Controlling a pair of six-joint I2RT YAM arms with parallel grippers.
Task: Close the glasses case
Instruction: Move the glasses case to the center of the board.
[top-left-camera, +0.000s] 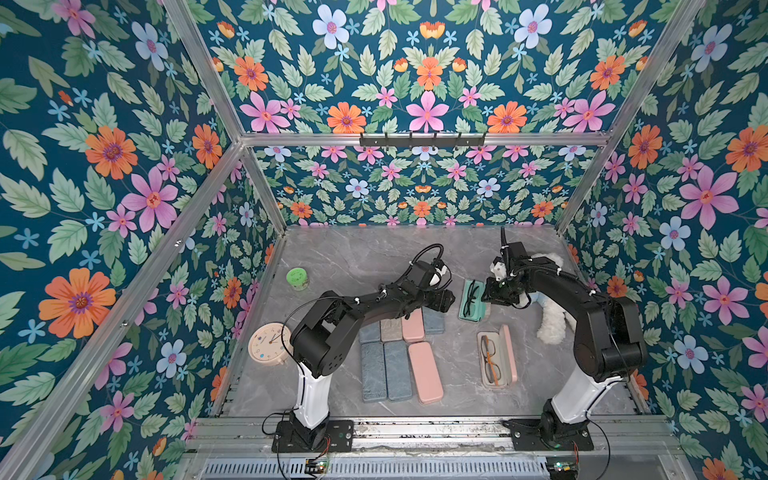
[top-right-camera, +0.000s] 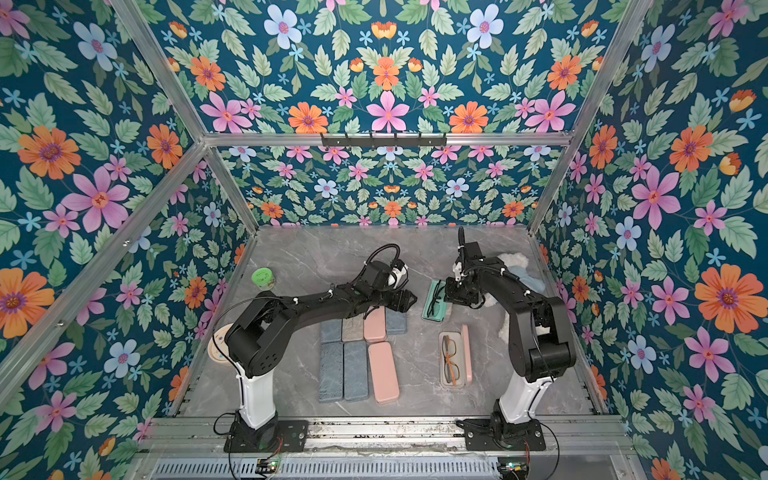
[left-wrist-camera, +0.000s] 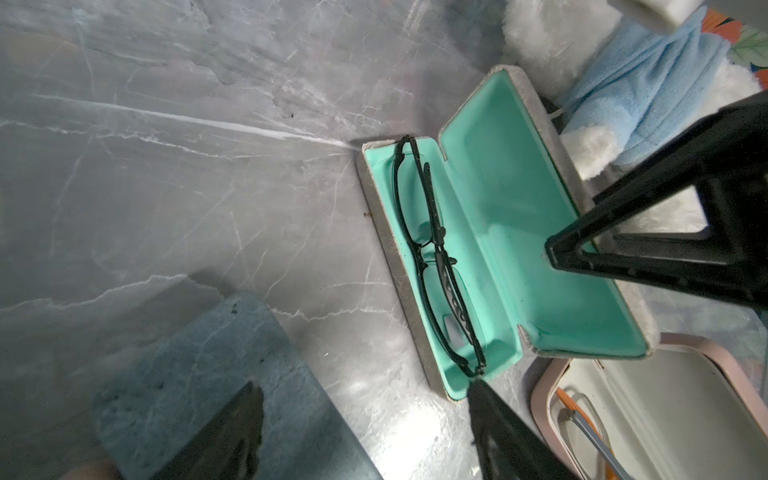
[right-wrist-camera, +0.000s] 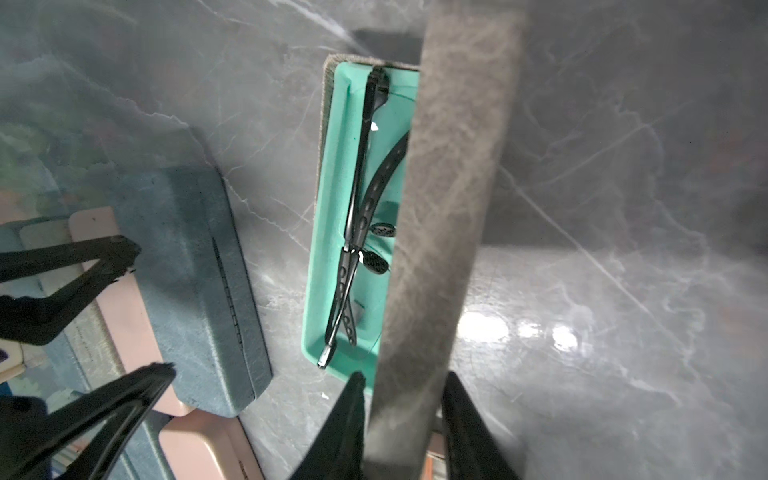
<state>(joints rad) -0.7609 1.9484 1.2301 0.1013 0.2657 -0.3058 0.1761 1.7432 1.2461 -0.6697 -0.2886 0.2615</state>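
Observation:
The glasses case (top-left-camera: 471, 300) (top-right-camera: 434, 306) lies open on the marble table, grey outside and teal inside. Black glasses (left-wrist-camera: 432, 249) (right-wrist-camera: 357, 232) rest in its tray. The lid (left-wrist-camera: 519, 208) (right-wrist-camera: 449, 208) stands up, tilted over the tray. My right gripper (top-left-camera: 485, 296) (right-wrist-camera: 405, 378) is shut on the lid's free edge, one finger on each face. In the left wrist view one of its fingers (left-wrist-camera: 623, 266) shows in front of the lid's teal lining. My left gripper (top-left-camera: 449, 300) (left-wrist-camera: 365, 386) (right-wrist-camera: 149, 307) hovers open at the tray's outer side, holding nothing.
A pink case (top-left-camera: 496, 359) lies open with orange glasses, near the right arm. Several closed blue and pink cases (top-left-camera: 397, 370) lie in rows under the left arm. A white and blue plush toy (top-left-camera: 552, 328) sits behind the right arm. A clock (top-left-camera: 269, 344) and a green jar (top-left-camera: 297, 277) stand at the left.

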